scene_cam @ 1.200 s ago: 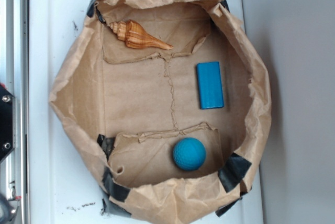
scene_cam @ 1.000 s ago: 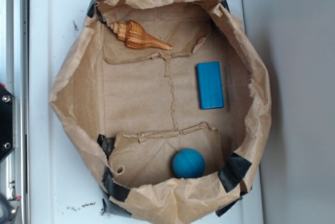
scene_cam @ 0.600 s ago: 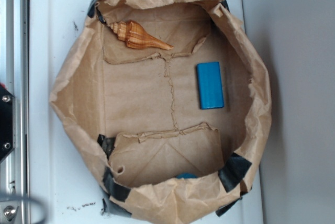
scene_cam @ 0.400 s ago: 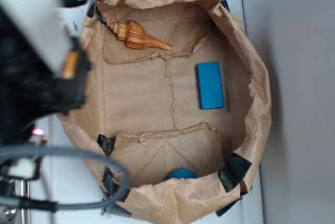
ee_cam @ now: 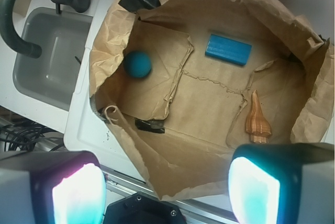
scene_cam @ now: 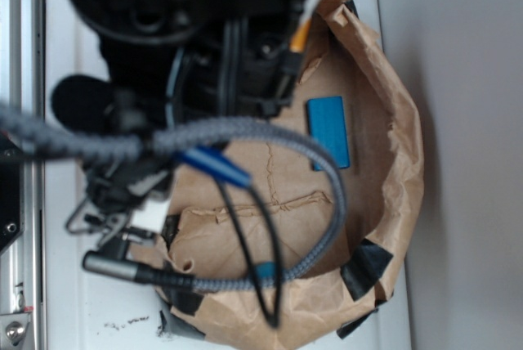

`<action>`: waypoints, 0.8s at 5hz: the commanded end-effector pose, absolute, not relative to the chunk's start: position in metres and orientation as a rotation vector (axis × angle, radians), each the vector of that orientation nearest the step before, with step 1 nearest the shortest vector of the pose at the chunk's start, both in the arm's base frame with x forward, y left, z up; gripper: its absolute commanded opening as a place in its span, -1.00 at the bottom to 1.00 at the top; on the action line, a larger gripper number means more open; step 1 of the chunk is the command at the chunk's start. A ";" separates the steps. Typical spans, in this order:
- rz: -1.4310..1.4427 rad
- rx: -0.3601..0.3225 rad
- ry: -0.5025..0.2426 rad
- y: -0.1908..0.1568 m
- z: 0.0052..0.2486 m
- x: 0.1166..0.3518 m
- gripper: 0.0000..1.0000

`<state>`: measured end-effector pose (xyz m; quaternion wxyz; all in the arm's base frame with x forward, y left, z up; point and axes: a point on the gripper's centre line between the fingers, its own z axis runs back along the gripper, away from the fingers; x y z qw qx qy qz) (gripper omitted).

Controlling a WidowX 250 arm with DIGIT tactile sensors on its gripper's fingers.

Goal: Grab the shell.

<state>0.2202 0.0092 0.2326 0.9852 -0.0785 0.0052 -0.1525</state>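
Over the paper bag, the gripper has just arrived, wide open and empty. Shell lies at four o'clock in the wrist view, ungrasped; descent remains.

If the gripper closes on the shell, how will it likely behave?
The shell looks rigid and probably brittle at its thin point. Its ribbed, tapering body may slip or pivot between the fingers. Lying on crumpled bag paper, it could well roll if nudged.
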 end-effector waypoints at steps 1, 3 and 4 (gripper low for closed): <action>-0.324 -0.098 -0.059 0.030 0.194 0.255 1.00; -0.363 -0.088 -0.047 0.060 0.125 0.256 1.00; -0.381 -0.093 -0.040 0.073 0.100 0.246 1.00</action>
